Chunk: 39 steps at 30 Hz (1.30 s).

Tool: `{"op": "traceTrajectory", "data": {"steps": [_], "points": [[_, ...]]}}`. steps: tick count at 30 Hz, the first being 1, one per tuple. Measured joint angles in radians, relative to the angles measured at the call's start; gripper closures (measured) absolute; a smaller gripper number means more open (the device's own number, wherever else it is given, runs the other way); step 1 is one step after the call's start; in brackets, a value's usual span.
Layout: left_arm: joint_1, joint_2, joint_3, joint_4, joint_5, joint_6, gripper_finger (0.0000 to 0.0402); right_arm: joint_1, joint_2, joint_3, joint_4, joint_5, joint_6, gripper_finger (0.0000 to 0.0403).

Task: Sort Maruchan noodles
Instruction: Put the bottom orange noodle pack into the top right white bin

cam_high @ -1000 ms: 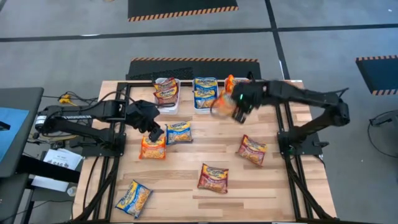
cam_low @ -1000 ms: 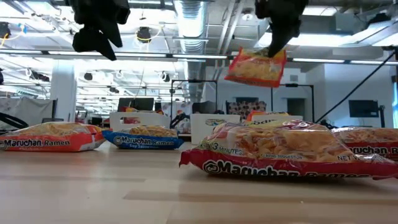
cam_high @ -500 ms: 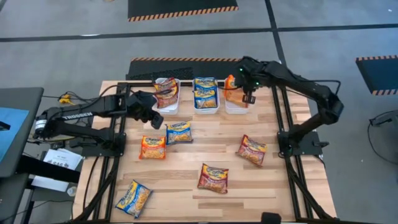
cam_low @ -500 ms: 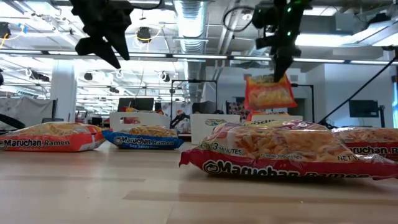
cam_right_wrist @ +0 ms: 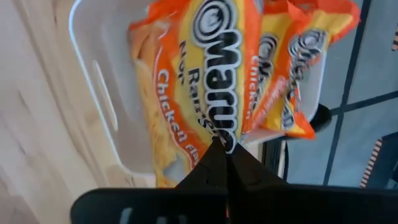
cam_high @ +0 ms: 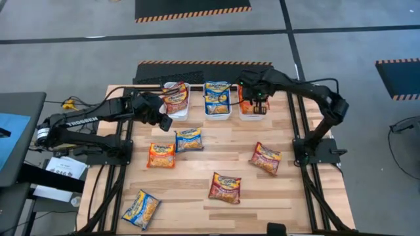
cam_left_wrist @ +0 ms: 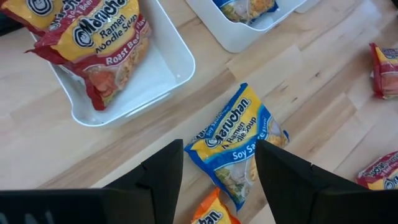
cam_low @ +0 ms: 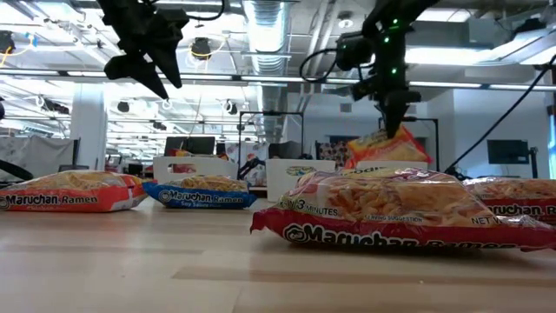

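My right gripper (cam_high: 257, 107) hangs over the right-hand white bin (cam_high: 241, 115) at the far edge, shut on an orange Maruchan packet (cam_right_wrist: 199, 74). A second orange packet (cam_right_wrist: 292, 68) lies in that bin. My left gripper (cam_high: 162, 120) is open and empty, held high beside the left bin (cam_left_wrist: 180, 62), which holds dark red packets (cam_left_wrist: 99, 43). In the left wrist view a blue packet (cam_left_wrist: 239, 140) lies flat on the table between its fingers, far below. The middle bin (cam_high: 217, 113) holds blue packets. My right gripper pinches the orange packet by one end edge (cam_right_wrist: 222, 138) between its two shut fingers, coming from above and pointing down. The packet hangs below the fingers (cam_low: 393, 117), tilted, and its lower part reaches into the right bin; whether it rests there, I cannot tell.
Several packets lie flat on the wooden table: an orange one (cam_high: 161, 155), a blue one (cam_high: 188, 139), two dark red ones (cam_high: 266, 157) (cam_high: 225, 187) and a blue one (cam_high: 141, 208) near the near left corner. Black frame rails run along both table sides.
My right gripper has carried the orange packet toward the far edge and lowered it over the right bin; the packet now hangs down into it. My left gripper has moved from above the orange packet on the table toward the far edge, beside the left bin, staying open.
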Motion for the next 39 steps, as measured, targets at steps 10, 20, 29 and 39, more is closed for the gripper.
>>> {"op": "traceTrajectory", "data": {"steps": [10, 20, 29, 39], "points": [[0.003, 0.000, 0.000, -0.001, 0.001, 0.000, 0.0216, 0.022, 0.078, 0.077, 0.001, -0.003, 0.125, 0.0398], [0.003, 0.000, 0.000, -0.001, 0.001, 0.000, 0.0216, 0.011, 0.075, 0.081, 0.031, -0.067, 0.195, 0.0398], [0.003, 0.000, 0.000, -0.002, 0.002, 0.000, 0.0216, 0.013, 0.076, -0.012, 0.061, -0.086, 0.253, 0.0398], [0.003, 0.000, 0.000, -0.002, 0.004, 0.000, 0.0216, -0.043, 0.076, -0.081, 0.099, -0.048, 0.234, 0.0377]]}}
